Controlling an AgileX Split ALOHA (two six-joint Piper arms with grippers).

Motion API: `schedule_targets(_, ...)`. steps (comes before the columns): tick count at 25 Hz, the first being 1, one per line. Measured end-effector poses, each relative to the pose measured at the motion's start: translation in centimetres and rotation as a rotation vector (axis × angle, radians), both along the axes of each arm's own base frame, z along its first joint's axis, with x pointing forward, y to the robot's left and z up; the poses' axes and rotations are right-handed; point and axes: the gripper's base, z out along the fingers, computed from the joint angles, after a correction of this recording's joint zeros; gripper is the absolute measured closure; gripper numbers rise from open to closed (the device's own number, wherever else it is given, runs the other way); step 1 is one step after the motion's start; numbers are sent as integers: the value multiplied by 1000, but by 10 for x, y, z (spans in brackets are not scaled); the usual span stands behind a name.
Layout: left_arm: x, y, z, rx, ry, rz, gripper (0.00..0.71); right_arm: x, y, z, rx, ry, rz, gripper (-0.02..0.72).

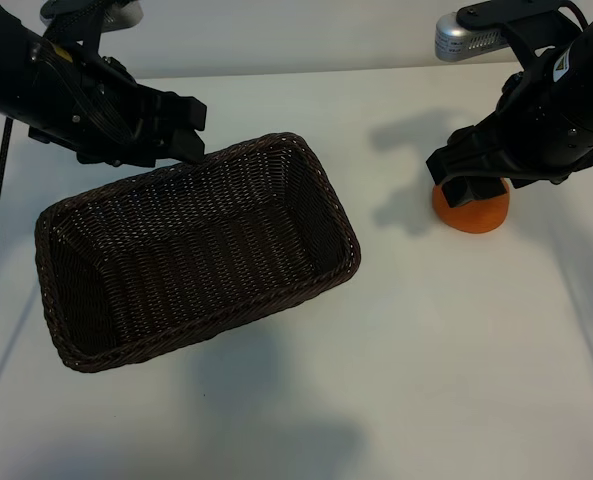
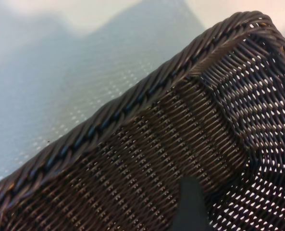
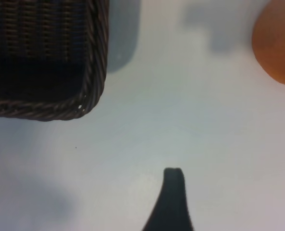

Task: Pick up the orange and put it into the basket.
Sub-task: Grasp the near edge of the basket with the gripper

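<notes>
The right gripper hovers to one side of the round matte orange fruit on the white tabletop, fingers spread wide, holding nothing. The orange looks firm, light, prone to roll; pinch across its middle. The left gripper, also wide, hangs at the dark-brown woven wicker basket, well apart.

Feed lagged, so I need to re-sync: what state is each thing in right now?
orange: on the table, outside the basket, not gripped.
basket: upright on the table, nothing inside it.
right end effector: open, to one side of the orange.
left end effector: open, at the basket's far rim, holding nothing.
</notes>
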Motion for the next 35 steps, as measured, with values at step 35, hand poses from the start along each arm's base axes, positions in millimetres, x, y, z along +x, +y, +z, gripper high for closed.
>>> schedule_targets(35,-68,57,16,393,164,275,180,-2,-1,-1,-17,12,24,131)
